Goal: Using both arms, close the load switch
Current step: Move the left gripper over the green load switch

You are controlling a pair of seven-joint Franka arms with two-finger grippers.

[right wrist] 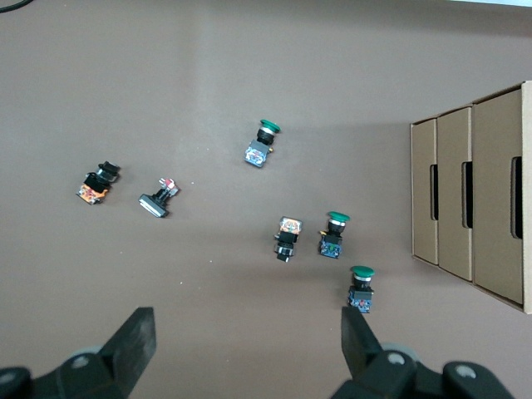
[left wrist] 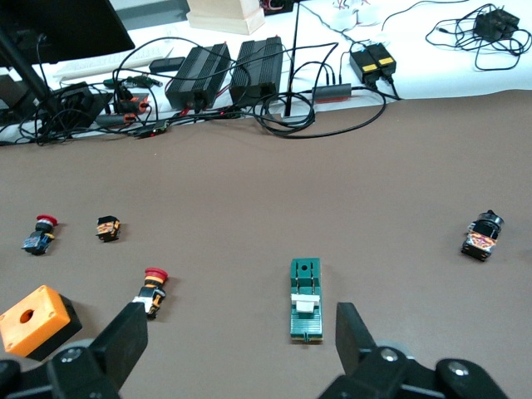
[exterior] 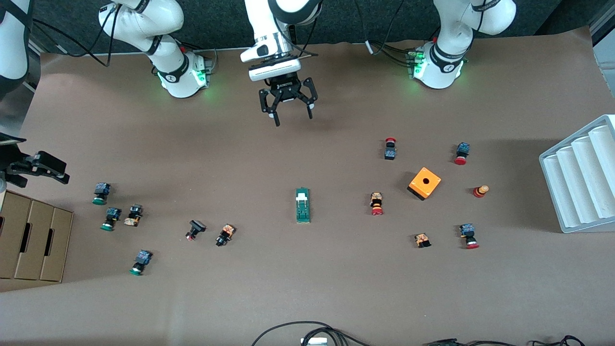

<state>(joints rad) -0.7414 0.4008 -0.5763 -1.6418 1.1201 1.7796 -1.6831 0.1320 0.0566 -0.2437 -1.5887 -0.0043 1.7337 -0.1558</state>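
The load switch (exterior: 303, 205) is a narrow dark-green block lying flat at mid-table, its white handle piece toward the end farther from the front camera. It also shows in the left wrist view (left wrist: 305, 299), just ahead of one finger. My left gripper (exterior: 293, 117) (left wrist: 239, 341) hangs open and empty in the air over bare table between the arm bases and the switch. My right gripper (exterior: 60, 173) (right wrist: 249, 332) is open and empty over the right arm's end of the table, above bare table beside several green-capped push buttons (right wrist: 335, 235).
An orange cube box with a hole (exterior: 424, 183) (left wrist: 33, 320) and several red push buttons (exterior: 377, 203) lie toward the left arm's end. A white stepped rack (exterior: 581, 178) stands at that end. A cardboard box (exterior: 33, 242) (right wrist: 474, 208) sits at the right arm's end.
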